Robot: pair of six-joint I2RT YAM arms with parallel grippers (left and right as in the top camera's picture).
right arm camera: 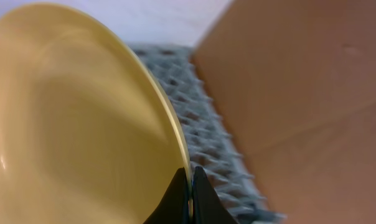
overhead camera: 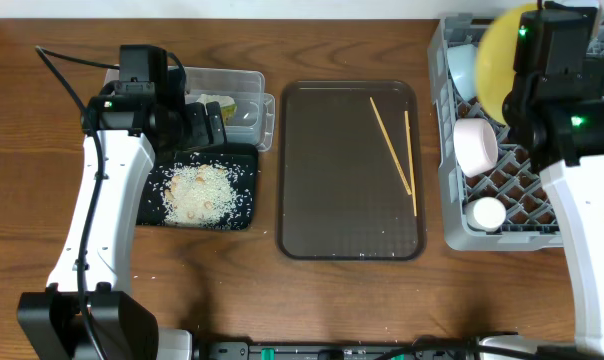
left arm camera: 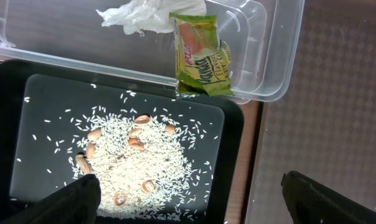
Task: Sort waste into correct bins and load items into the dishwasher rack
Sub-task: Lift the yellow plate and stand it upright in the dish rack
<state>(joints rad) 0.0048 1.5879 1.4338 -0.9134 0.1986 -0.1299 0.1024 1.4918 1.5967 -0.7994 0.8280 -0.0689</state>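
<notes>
Above the dishwasher rack (overhead camera: 502,238) my right claw (right arm camera: 189,180) was clenched on the yellow plate's (right arm camera: 82,124) rim, with the plate tilted on edge. Well left of the rack, my left claw (left arm camera: 194,205) hung spread wide over the black tray (left arm camera: 7,93) of rice grains (left arm camera: 132,168) — chopsticks (overhead camera: 392,145) lay on the brown tray (overhead camera: 322,200) between.
</notes>
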